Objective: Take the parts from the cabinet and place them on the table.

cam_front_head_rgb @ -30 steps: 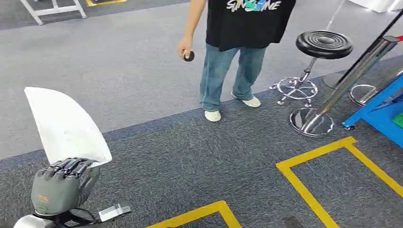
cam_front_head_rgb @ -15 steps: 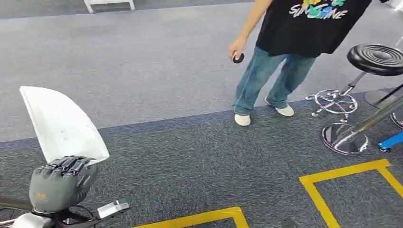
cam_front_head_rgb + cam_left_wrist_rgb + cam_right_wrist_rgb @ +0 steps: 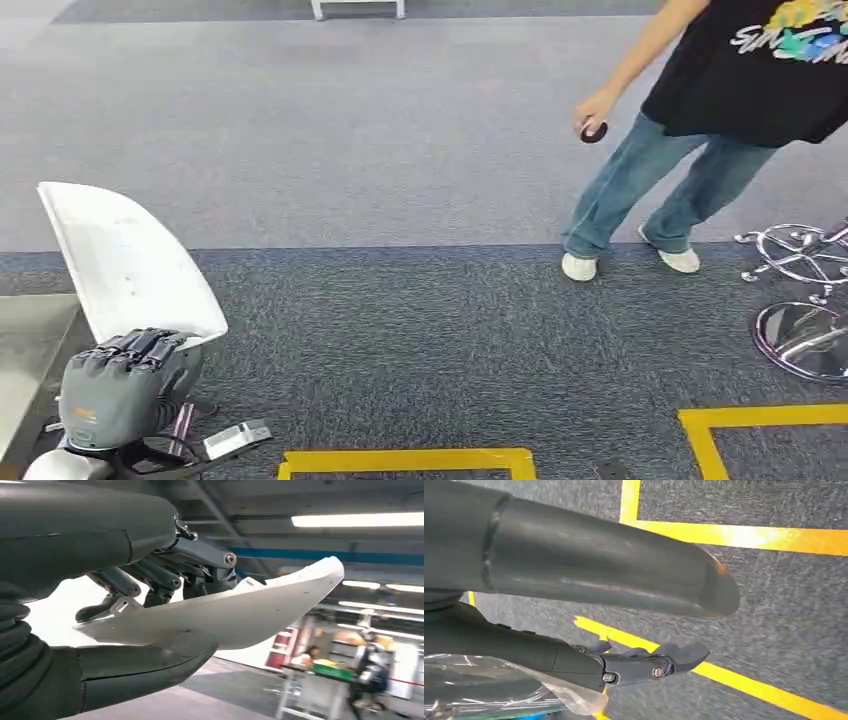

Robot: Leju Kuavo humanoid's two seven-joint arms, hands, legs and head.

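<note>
White part (image 3: 125,262) carried over grey carpet (image 3: 400,330)
Gripped upright in left hand (image 3: 120,390); right hand (image 3: 644,665) unclenched, holding nothing, above yellow floor tape (image 3: 744,535)

The person's black T-shirt (image 3: 770,70) bears a cut-off, partly legible print.

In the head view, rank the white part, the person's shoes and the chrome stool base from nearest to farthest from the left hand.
1. White part: held in the left hand, rising just above it.
2. Person's shoes: across the carpet, right of centre.
3. Chrome stool base: at the far right edge.
</note>
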